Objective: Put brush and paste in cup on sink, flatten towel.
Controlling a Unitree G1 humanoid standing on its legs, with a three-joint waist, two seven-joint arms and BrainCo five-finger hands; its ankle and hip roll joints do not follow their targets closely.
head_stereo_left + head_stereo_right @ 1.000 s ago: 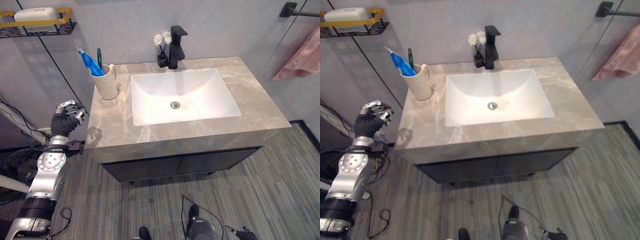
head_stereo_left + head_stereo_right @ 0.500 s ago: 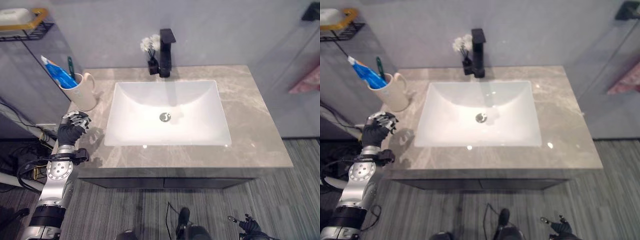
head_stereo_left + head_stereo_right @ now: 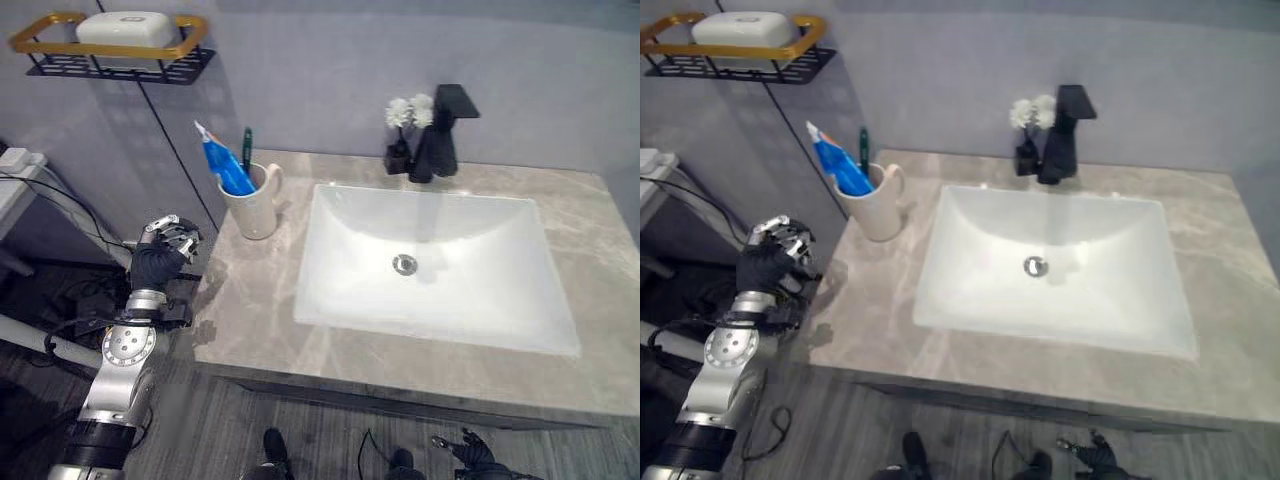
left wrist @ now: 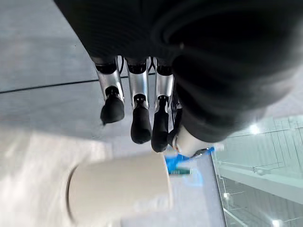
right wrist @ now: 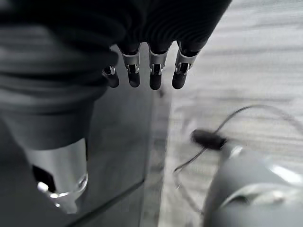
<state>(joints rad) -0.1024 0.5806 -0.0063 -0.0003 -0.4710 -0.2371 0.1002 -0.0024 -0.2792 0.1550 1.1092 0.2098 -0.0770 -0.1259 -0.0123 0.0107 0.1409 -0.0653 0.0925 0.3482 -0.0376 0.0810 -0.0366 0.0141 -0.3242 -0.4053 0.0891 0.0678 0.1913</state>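
The left hand is being held up just off the left edge of the counter, its fingers curled loosely with nothing grasped between them. Beyond the hand, further in toward the wall, the cup is standing on the counter, well apart from the fingers; the blue tube of paste and the green brush are being carried upright inside it. To the far side of the cup from the hand, the white sink is lying, with the black tap and a small vase of flowers at its back edge. The right hand is hanging low by the floor, fingers spread open, nothing being grasped
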